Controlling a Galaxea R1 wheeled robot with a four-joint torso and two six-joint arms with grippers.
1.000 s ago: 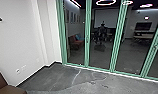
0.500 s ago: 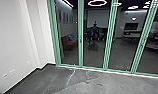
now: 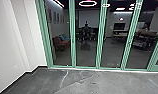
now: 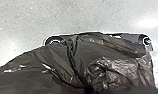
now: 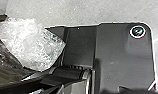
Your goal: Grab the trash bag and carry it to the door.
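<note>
The dark trash bag (image 4: 115,52) spreads large and crumpled below the left wrist camera, its folds drawn together to a dark knot-like spot. At that spot is my left gripper (image 4: 89,89), shut on the bag. In the right wrist view, part of the dark bag (image 5: 5,56) lies beside crumpled clear plastic (image 5: 30,45); whether my right gripper touches either one I cannot tell. Green-framed glass door panels (image 3: 73,42) stand in front of me in the head view.
A white wall (image 3: 10,50) with a dark base strip runs along the left to the glass. Grey concrete floor (image 3: 100,82) stretches up to the door sill. Behind the glass are an orange-red seat (image 3: 61,43), a dark upright shape (image 3: 86,33) and tables (image 3: 120,35).
The head camera has turned to the right: the glass panels have shifted left in the picture, more of them shows at the right, and the brown seat at lower left has passed out of sight.
</note>
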